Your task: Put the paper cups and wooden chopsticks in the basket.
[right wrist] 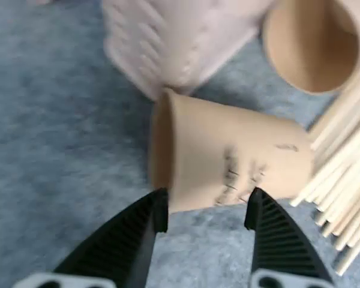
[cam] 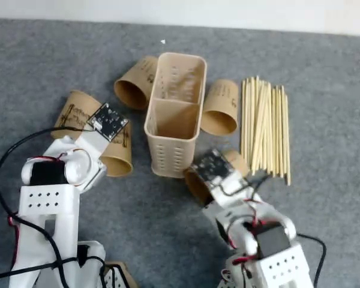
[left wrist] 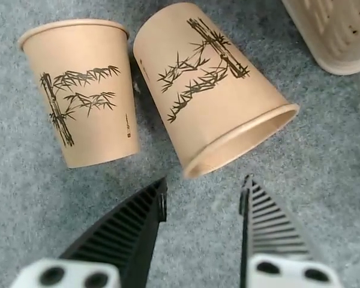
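While the left gripper [left wrist: 203, 193] hangs spread by a lying cup [left wrist: 213, 90] at the basket's [cam: 174, 114] eight o'clock, closing could roll it away. The right gripper [right wrist: 207, 205], spread over another cup [right wrist: 228, 157] at five o'clock, might scatter the chopsticks [cam: 265, 126] at three.

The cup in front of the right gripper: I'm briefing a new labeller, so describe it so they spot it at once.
Find the basket standing mid-table, then the chopsticks to its right. The cup lies on its side between the basket's near end and that bundle, ahead of the right gripper; the other cup on that side lies farther back.
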